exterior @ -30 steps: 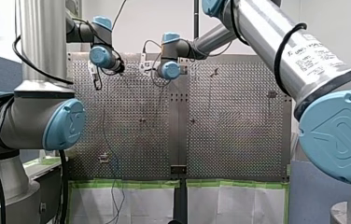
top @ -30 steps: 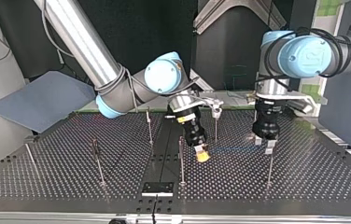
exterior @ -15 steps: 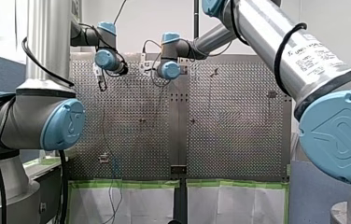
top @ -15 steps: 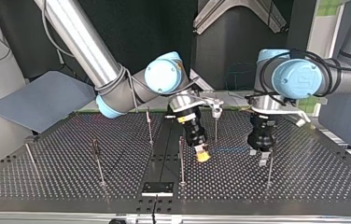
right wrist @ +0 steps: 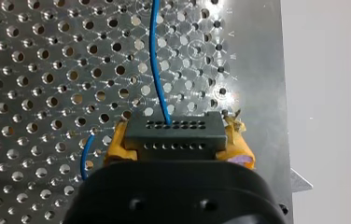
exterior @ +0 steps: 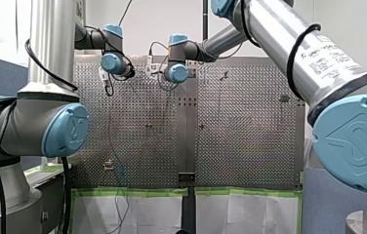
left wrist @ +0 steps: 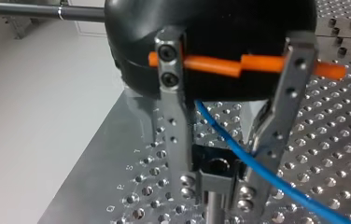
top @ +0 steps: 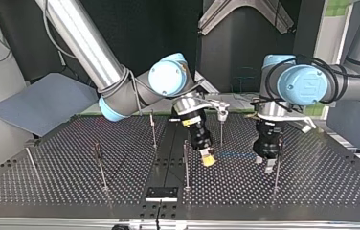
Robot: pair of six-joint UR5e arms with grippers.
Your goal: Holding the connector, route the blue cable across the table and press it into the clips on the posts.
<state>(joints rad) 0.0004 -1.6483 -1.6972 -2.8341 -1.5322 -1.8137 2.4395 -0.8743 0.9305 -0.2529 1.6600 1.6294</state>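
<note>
Right end effector (top: 208,160), clamped on the connector (right wrist: 176,133): hold tension. Left end effector (left wrist: 214,189), fingers apart astride the blue cable (left wrist: 239,158): press straight down into the clip (left wrist: 218,169).

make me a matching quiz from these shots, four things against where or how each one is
1 connector
2 blue cable
3 left gripper
4 right gripper

a metal fingers either side of a clip
b shut on the connector, yellow pads
c dark block with rows of holes
d thin, plugged into the connector

Pairs: 1-c, 2-d, 3-a, 4-b
</note>
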